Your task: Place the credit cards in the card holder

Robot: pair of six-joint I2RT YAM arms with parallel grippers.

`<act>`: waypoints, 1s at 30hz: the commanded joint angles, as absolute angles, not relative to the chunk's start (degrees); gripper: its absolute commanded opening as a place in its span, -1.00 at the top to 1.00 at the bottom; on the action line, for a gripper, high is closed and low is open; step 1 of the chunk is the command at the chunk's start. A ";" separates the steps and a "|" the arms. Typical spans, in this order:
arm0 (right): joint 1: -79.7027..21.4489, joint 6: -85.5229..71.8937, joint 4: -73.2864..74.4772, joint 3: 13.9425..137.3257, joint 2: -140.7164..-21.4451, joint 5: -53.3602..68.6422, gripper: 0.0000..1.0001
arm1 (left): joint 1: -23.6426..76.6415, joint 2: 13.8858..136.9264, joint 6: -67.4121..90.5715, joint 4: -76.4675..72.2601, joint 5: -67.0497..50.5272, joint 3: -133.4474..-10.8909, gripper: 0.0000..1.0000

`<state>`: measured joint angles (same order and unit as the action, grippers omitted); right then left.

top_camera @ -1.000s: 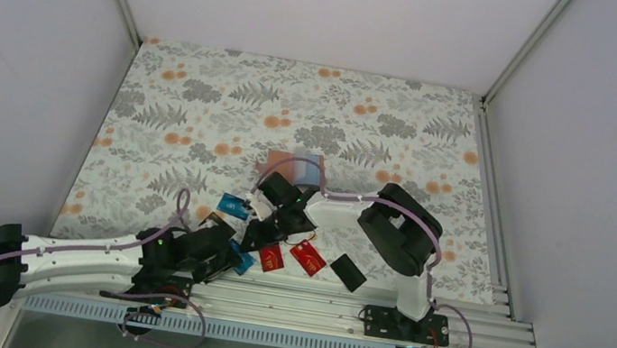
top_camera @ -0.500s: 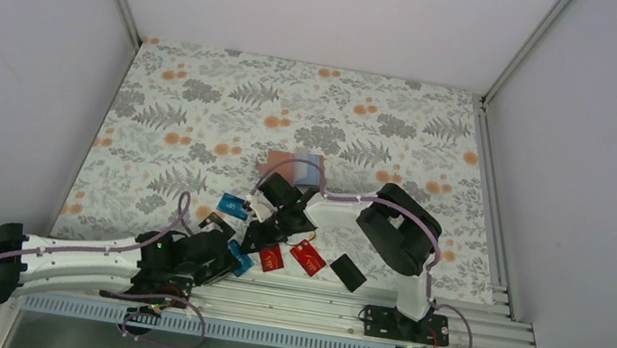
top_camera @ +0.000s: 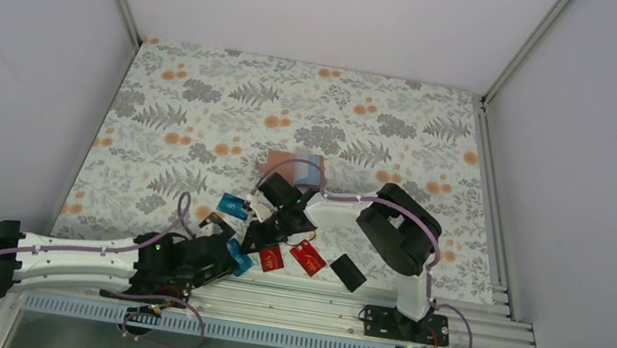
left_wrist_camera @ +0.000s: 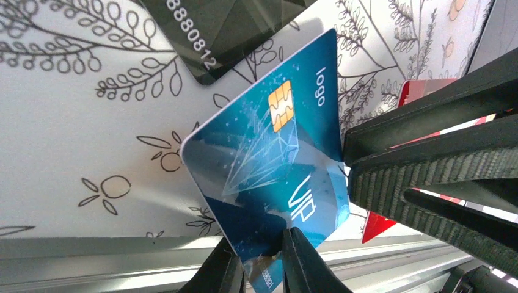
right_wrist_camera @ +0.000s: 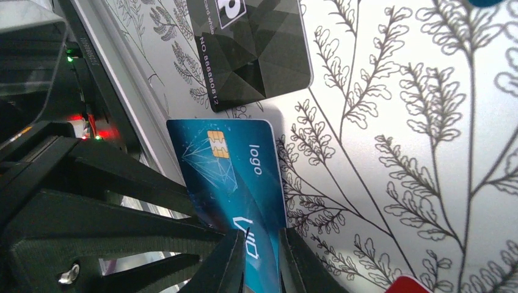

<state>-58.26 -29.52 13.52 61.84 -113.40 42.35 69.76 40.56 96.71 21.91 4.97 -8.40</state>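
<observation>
One blue credit card (left_wrist_camera: 269, 159) is lifted off the table, tilted, near the front edge. My left gripper (left_wrist_camera: 262, 247) is closing on its near corner. My right gripper (right_wrist_camera: 261, 244) is shut on its other end, over the "VIP" print. In the top view the two grippers meet at this card (top_camera: 240, 261). A black card (right_wrist_camera: 250, 49) lies flat just beyond it. Another blue card (top_camera: 234, 207), two red cards (top_camera: 271, 258) (top_camera: 308, 258) and another black card (top_camera: 348, 272) lie nearby. The tan card holder (top_camera: 283, 166) lies further back, partly behind the right arm's cable.
The metal rail (top_camera: 315, 298) at the table's front edge runs just below the held card. White walls close in the floral table cover (top_camera: 205, 105) on three sides.
My left gripper's jaws have narrowed around the blue card's corner, and the left arm has slid slightly toward the front edge. The right gripper has kept its grip and place.
</observation>
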 commanded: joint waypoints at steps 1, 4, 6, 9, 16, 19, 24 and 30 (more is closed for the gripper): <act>-59.74 -29.36 16.16 61.00 -115.76 40.74 0.66 | 69.81 40.95 96.88 17.81 15.56 -11.86 0.69; -59.71 -29.31 16.45 61.08 -115.53 40.41 0.66 | 70.18 41.21 97.18 19.05 16.54 -13.00 0.74; -59.77 -29.35 16.63 61.17 -115.34 40.10 0.66 | 70.22 41.31 97.46 19.83 17.29 -13.69 0.77; -59.75 -29.40 16.79 61.34 -115.11 39.77 0.66 | 71.83 41.74 97.62 20.63 17.92 -14.29 0.83; -59.69 -30.10 17.23 62.63 -112.74 37.64 0.67 | 72.72 42.77 98.16 22.33 18.81 -15.81 0.95; -59.27 -30.23 17.88 63.84 -110.69 36.19 0.68 | 73.02 43.29 98.16 25.59 19.64 -17.75 0.95; -56.30 -29.37 21.20 66.88 -104.69 33.58 0.64 | 73.12 44.11 94.58 33.16 22.47 -23.33 0.95; -46.53 -27.45 24.86 68.44 -94.68 31.64 0.52 | 72.92 44.61 85.13 42.85 29.59 -33.29 0.95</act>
